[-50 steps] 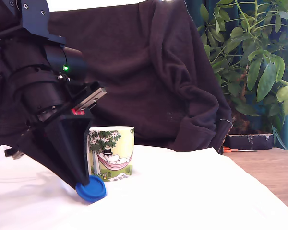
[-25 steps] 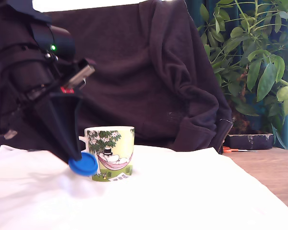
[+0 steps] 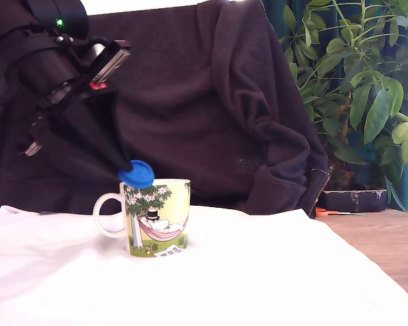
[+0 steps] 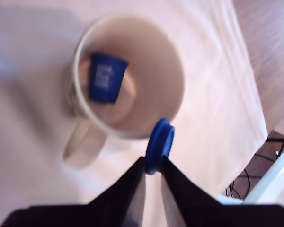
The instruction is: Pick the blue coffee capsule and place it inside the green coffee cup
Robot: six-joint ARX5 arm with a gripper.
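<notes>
The green coffee cup (image 3: 157,216) stands on the white cloth, its white handle toward the exterior view's left. My gripper (image 3: 127,166) is shut on a flat blue lid, pinching its rim. The lid hangs just above the cup's rim on the handle side. In the wrist view the gripper (image 4: 153,166) holds the lid (image 4: 159,144) edge-on, just outside the cup's rim (image 4: 178,71). A blue capsule (image 4: 105,77) lies inside the cup.
A white cloth (image 3: 258,272) covers the table; bare wood (image 3: 387,238) shows at the exterior view's right. A dark garment (image 3: 224,102) hangs behind the cup. A leafy plant (image 3: 360,81) and a dark box (image 3: 353,200) stand at the back right.
My gripper has risen from the cloth with the lid and moved right, from beside the cup's base to just above its rim. The cup's handle now shows.
</notes>
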